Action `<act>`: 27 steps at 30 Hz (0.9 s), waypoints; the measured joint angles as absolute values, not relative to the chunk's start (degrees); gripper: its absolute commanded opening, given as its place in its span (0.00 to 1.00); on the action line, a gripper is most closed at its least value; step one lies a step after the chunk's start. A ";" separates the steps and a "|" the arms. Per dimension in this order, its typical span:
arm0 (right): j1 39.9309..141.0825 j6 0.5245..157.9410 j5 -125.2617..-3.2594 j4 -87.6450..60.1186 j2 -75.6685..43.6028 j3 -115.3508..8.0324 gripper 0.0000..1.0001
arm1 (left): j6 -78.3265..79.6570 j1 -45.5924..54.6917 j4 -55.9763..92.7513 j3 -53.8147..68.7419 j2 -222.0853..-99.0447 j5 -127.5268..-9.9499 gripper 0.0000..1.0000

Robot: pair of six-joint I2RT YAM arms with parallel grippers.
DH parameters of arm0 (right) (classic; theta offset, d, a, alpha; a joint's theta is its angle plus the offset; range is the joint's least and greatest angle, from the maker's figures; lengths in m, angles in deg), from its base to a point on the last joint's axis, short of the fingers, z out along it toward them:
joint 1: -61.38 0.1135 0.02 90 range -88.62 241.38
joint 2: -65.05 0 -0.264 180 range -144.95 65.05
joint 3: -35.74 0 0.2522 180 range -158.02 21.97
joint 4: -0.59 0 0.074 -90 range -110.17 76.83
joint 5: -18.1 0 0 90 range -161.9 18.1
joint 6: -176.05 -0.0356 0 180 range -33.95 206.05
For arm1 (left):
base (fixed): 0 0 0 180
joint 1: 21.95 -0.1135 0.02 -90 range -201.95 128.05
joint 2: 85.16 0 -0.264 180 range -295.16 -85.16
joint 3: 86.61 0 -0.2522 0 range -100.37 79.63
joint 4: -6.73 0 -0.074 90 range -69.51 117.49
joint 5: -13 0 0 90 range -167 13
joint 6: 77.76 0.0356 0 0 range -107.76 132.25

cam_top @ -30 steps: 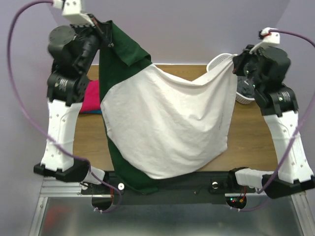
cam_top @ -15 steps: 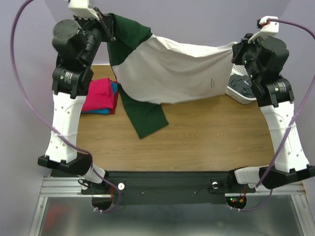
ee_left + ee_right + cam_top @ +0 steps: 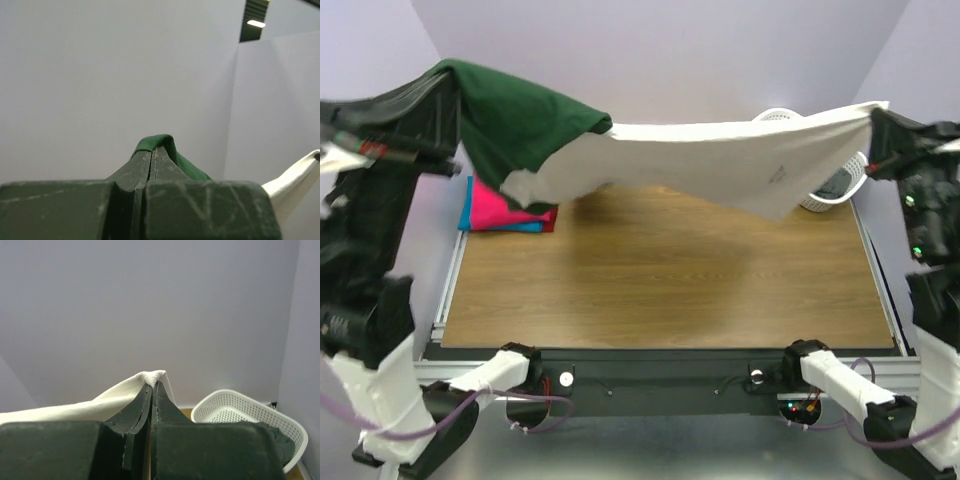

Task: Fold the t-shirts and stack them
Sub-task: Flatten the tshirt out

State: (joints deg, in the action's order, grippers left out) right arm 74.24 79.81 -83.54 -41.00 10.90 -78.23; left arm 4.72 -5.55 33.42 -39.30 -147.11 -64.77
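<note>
The white t-shirt with dark green sleeves (image 3: 720, 160) hangs stretched in the air across the table's back half, a small dark print visible. My left gripper (image 3: 445, 75) is shut on its green sleeve (image 3: 165, 145) at the far left, high up. My right gripper (image 3: 875, 112) is shut on the white edge (image 3: 152, 376) at the far right. A folded magenta shirt (image 3: 500, 210) lies on a blue one (image 3: 470, 215) at the table's back left, partly hidden by the hanging sleeve.
A white lattice basket (image 3: 840, 175) stands at the back right, also in the right wrist view (image 3: 235, 410), with dark cloth inside. The wooden table top (image 3: 660, 280) lies below the shirt. Purple walls stand behind and to the sides.
Both arms have swung outward and toward the camera, lifting the shirt from a sagging drape into a taut, nearly level span. The hanging green sleeve has risen off the table.
</note>
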 measured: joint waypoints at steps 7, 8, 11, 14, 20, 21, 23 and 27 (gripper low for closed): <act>74.24 79.35 -82.97 -41.42 15.23 -85.90 0.00 | -0.03 -5.55 33.42 -44.22 -141.36 -60.81 0.00; 74.24 79.26 -82.84 -41.46 15.40 -86.51 0.00 | -0.71 -5.55 33.27 -45.42 -141.17 -60.38 0.00; 74.24 78.71 -82.56 -42.16 15.55 -88.92 0.00 | -2.50 -5.55 33.42 -48.94 -141.56 -59.26 0.00; 74.24 78.52 -82.62 -42.79 15.53 -90.56 0.00 | -4.11 -5.55 32.96 -51.24 -142.28 -58.10 0.00; 74.24 78.91 -84.79 -43.14 14.15 -92.76 0.00 | -6.93 -5.55 31.02 -55.89 -148.16 -56.20 0.00; 74.24 79.17 -85.77 -43.14 13.61 -92.78 0.00 | -7.02 -5.55 30.69 -56.02 -149.41 -56.20 0.00; 74.24 79.41 -87.12 -42.90 13.06 -91.80 0.00 | -7.15 -5.55 30.08 -54.84 -151.72 -56.49 0.00; 74.24 79.63 -90.23 -42.42 12.34 -85.97 0.00 | -6.69 -5.55 29.79 -49.57 -155.42 -58.02 0.00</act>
State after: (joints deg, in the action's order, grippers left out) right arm 74.24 79.63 -90.23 -42.42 12.34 -85.97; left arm -6.69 -5.55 29.79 -49.57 -155.42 -58.02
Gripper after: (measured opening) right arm 0.022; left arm 0.037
